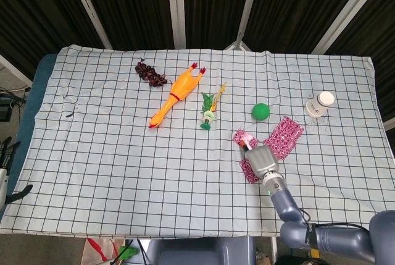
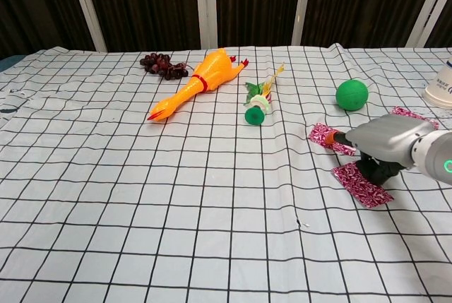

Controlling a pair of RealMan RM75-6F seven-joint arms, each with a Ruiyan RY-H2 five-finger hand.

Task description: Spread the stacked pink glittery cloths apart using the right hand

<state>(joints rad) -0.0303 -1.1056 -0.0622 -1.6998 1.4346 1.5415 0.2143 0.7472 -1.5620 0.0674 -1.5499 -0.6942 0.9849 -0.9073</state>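
Note:
Three pink glittery cloths lie apart at the right of the table. The small one (image 1: 242,137) (image 2: 323,134) is furthest left, a second (image 1: 249,170) (image 2: 363,184) lies near the front, and the largest (image 1: 284,136) (image 2: 409,114) lies further right. My right hand (image 1: 262,160) (image 2: 385,145) reaches over the near cloth. Its orange fingertip (image 2: 339,137) touches the small cloth. The hand's back hides the other fingers, so I cannot tell pressing from pinching. My left hand (image 1: 7,172) shows only at the left edge, off the table, with dark fingers apart.
A green ball (image 1: 260,111) (image 2: 352,94) sits just behind the cloths, and a white bottle (image 1: 320,104) further right. A green toy (image 1: 208,117), a rubber chicken (image 1: 175,96) (image 2: 193,84) and dark grapes (image 1: 150,74) lie mid-table and left. The tablecloth (image 1: 111,154) is checked.

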